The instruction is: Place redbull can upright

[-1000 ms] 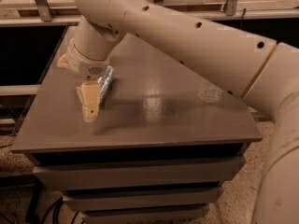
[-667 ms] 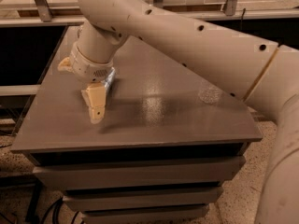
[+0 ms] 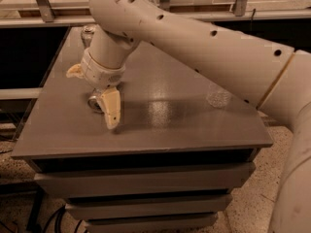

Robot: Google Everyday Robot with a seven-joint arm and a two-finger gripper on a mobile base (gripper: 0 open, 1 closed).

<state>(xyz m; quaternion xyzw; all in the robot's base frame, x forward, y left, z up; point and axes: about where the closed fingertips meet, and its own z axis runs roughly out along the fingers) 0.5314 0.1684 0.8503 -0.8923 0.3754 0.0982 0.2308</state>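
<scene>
Here the robot's cream two-finger hand [image 3: 104,108] sits low over the left part of the grey flat-topped counter [image 3: 194,125]. It is open beside the slim silver redbull can [image 3: 94,102], which is tilted with one silver end facing outward.

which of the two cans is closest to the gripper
The redbull can, its silver end showing right at the gripper, front left of the table; the other can sits far back, partly hidden by the arm.

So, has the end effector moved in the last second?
Yes. The end effector, open beside the redbull can, has shifted right, farther from the left edge of the table.
</scene>
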